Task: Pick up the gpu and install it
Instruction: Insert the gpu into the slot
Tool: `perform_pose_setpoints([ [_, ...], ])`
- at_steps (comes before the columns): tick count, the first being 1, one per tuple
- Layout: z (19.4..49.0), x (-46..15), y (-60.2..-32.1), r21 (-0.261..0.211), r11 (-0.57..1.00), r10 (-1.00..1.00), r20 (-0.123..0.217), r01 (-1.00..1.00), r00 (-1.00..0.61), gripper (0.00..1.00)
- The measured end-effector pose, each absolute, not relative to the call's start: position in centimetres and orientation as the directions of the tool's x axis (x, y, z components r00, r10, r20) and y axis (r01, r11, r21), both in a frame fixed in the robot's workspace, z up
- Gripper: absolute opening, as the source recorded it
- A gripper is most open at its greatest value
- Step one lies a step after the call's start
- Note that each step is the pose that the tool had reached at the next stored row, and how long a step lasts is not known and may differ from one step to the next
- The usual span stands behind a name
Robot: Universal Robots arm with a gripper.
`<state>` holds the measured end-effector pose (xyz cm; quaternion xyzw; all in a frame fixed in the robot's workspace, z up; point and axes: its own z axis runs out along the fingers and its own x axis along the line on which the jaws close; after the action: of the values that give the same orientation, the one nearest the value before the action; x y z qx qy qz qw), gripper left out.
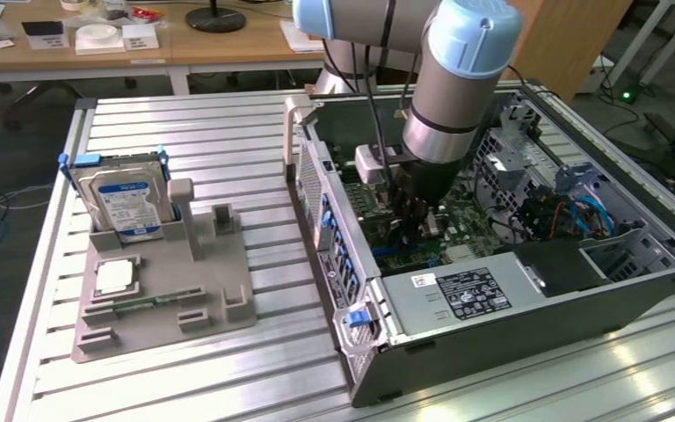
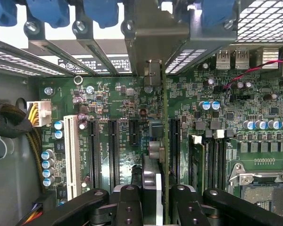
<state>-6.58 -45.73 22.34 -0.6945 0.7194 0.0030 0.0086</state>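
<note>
GPU [image 2: 163, 141] is edge-on in the centre of the wrist view, a thin green card running straight up the frame from between the black fingers [image 2: 129, 207], its silver bracket [image 2: 153, 42] reaching the rear slot openings at the top. The gripper [image 2: 156, 207] is clenched on the card's near edge, one finger each side, and the card hangs above the motherboard [image 2: 108, 99] rather than seated, as far as I can judge.

In the exterior view the arm plunges into the open computer case [image 1: 654, 290] at centre right, gripper [image 1: 417, 220] low over the board. Over at the left of that frame the grey parts tray [image 1: 150, 325] holds the hard drive [image 1: 127, 202] with its blue label (not our part).

For a clean seat, my read is that the card's bottom edge must sit squarely over one long black expansion slot [image 2: 174, 146], the one just beside it at centre, with the bracket lined up to its rear opening. Keep it upright and press straight; any tilt could jam the connector or snag the neighbouring memory stick [image 2: 196, 160].
</note>
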Motion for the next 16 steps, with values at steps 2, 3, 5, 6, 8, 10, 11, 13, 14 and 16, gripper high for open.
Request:
perform_pose_setpoints([
  [2,22.30,-6.60,-45.71,-0.008,0.035,-0.999,-0.016,-0.999,-0.035,0.28],
  [3,22.28,-6.62,-45.71,-0.008,0.035,-0.999,-0.016,-0.999,-0.035,0.28],
  [5,22.22,-6.67,-45.71,-0.008,0.035,-0.999,-0.016,-0.999,-0.035,0.28],
  [6,22.19,-6.70,-45.71,-0.008,0.035,-0.999,-0.016,-0.999,-0.035,0.28],
  [8,22.12,-6.75,-45.71,-0.008,0.035,-0.999,-0.016,-0.999,-0.035,0.28],
  [10,22.11,-6.76,-45.71,-0.008,0.035,-0.999,-0.016,-0.999,-0.035,0.28],
  [11,22.10,-6.76,-45.71,-0.008,0.035,-0.999,-0.016,-0.999,-0.035,0.28],
  [13,22.10,-6.77,-45.71,-0.008,0.035,-0.999,-0.016,-0.999,-0.035,0.28],
  [14,22.10,-6.77,-45.71,-0.008,0.035,-0.999,-0.016,-0.999,-0.035,0.28],
  [16,22.10,-6.77,-45.71,-0.008,0.035,-0.999,-0.016,-0.999,-0.035,0.28],
])
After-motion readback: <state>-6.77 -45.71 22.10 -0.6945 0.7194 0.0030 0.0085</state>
